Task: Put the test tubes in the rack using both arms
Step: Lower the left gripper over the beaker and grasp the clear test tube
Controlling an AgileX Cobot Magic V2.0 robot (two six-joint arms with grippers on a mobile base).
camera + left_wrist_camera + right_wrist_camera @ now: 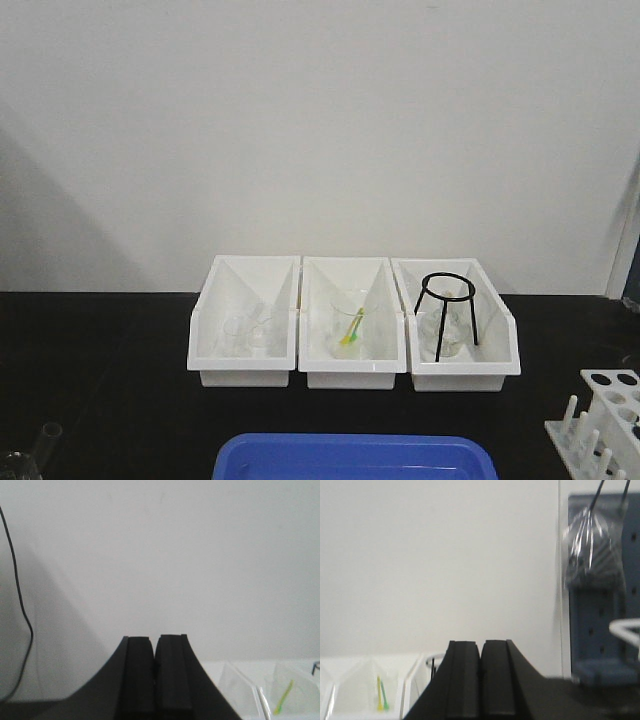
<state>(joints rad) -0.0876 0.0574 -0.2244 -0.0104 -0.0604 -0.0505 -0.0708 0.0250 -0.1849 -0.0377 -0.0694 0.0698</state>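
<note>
No tube is grasped yet, so the first reach probably falls to the left gripper (155,640). It should open before descending, then gently pinch the test tube (47,436) lying at the near-left of the worktop (110,390). The rack (612,405) stands near-right. Both this gripper and the right gripper (481,643) are pressed together and empty, held level facing the far wall (320,120).

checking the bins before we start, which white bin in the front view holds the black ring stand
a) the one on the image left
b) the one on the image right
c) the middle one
b, the black ring stand stands inside the rightmost bin of the three in the front view.
</note>
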